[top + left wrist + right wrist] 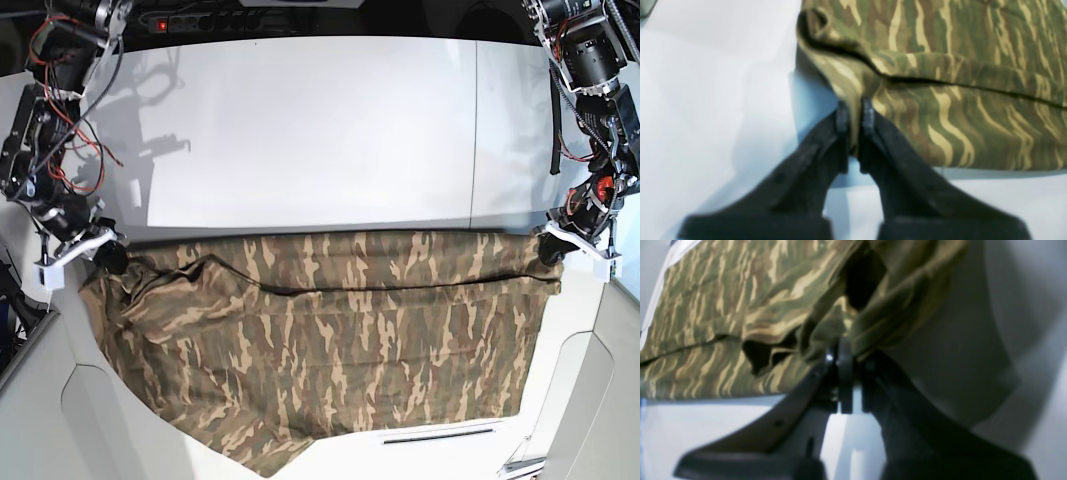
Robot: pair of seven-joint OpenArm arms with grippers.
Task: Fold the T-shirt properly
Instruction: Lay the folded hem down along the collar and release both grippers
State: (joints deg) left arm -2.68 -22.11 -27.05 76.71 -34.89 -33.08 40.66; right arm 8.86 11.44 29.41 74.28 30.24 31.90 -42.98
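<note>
Black fingers of the left gripper [855,111] pinch one corner of the T-shirt [330,330]; the right gripper [848,353] clamps the opposite corner, stretching the cloth taut above the white table, apparently for folding.

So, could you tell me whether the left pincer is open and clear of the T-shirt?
No, the left pincer is shut on the T-shirt edge.

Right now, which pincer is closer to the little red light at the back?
Right. The right pincer grips the shirt on the red light's side of the table; the left pincer holds the shirt's opposite end, much farther away.
</note>
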